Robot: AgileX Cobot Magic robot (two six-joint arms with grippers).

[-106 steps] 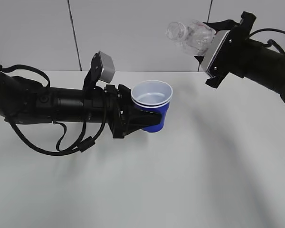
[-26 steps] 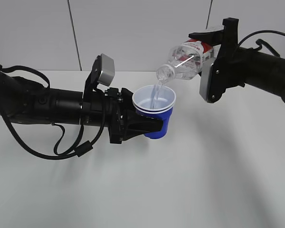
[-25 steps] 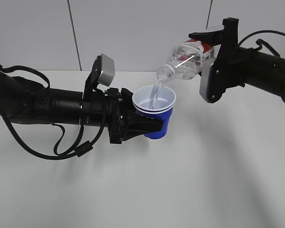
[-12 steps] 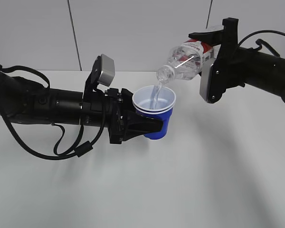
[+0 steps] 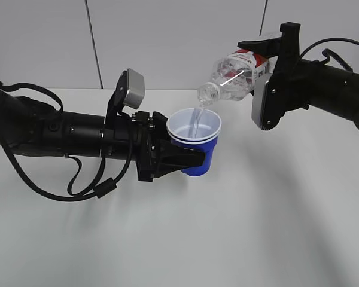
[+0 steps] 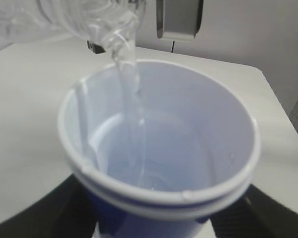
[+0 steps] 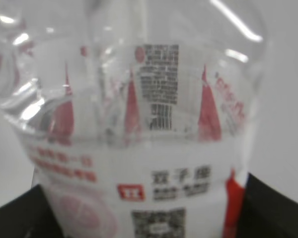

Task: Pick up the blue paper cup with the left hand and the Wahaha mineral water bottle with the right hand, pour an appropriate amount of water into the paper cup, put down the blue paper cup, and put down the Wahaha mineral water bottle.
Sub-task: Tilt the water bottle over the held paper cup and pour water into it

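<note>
In the exterior view, you had the left end effector clamped around the blue paper cup, holding it upright and clear above the white bench, near the middle of the scene. Your right end effector was closed on the labelled body of the Wahaha mineral water bottle, which was tipped neck-down toward the left, its open mouth just above the cup's rim. A thin stream of water ran from the neck into the cup. In the left wrist view, you looked down into the cup: the white inside showed a shallow pool at the bottom, well below the double rim, with the stream falling just left of the middle, and the bottle neck hung at the top left of the picture. The dark fingers showed only as blurred shapes at the lower corners, pressed to the cup's sides. In the right wrist view, the bottle filled the picture, its red-and-white label blurred, with dark finger edges at both lower corners against it. By my judgement both pickups were done and you were mid-pour with the cup only lightly filled; what remained was to finish pouring, right the bottle, set the cup down, then set the bottle down.
</note>
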